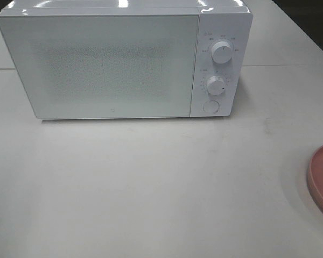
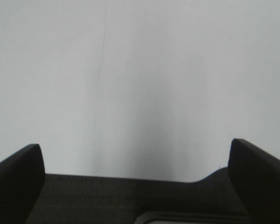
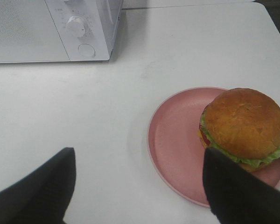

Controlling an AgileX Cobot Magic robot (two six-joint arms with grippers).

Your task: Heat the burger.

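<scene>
While both grippers gape empty, burger (image 3: 245, 123) on pink dish (image 3: 177, 149), microwave (image 1: 97, 64) door shut

White microwave (image 1: 124, 62) with speckled grey door, white table (image 1: 151, 183), pink dish (image 3: 177, 144), orange-brown burger (image 3: 245, 123) with green lettuce

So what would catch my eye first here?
Probably the big white microwave, door shut, at the back of the white table. Then the burger sitting off-centre on a pink dish to the microwave's right, with the right end effector open above the table beside it.
</scene>
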